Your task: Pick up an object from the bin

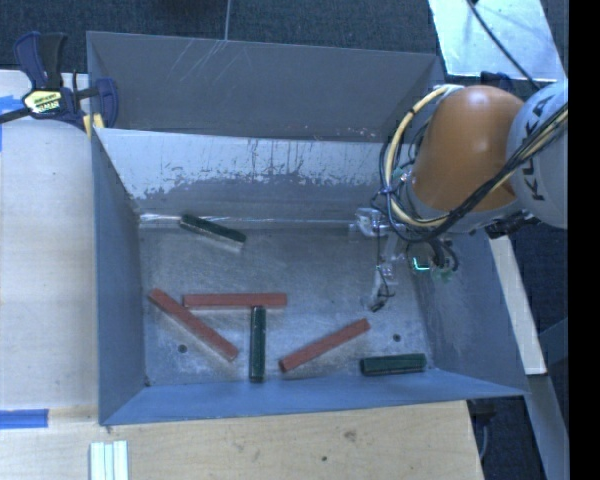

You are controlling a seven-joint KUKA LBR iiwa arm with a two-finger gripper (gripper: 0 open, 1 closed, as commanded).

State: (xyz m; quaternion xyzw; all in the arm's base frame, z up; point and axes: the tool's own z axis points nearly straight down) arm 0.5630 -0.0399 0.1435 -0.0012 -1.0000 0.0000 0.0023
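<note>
Bin (120, 268) floor, left to right:
- left brown bar (190, 325), diagonal
- back green bar (211, 230), by rear wall
- level brown bar (235, 300)
- short green bar (257, 345), lying front to back
- slanted brown bar (325, 345)

Gripper (382, 296) low, just past slanted brown bar's upper-right end. Spread or pressed together: cannot tell. Nothing seen in it.

Front green bar (393, 365) near right corner.

Nearest candidate: slanted brown bar. Judged stiff, light, flat-sided. Best hold mid-length, across narrow width.

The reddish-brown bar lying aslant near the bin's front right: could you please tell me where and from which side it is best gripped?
Likely mid-length on the reddish-brown bar, from straight above, the hand turned to close across its narrow width. It lies flat, its long sides look free there, and the dark green bar to its right lies clear.
</note>
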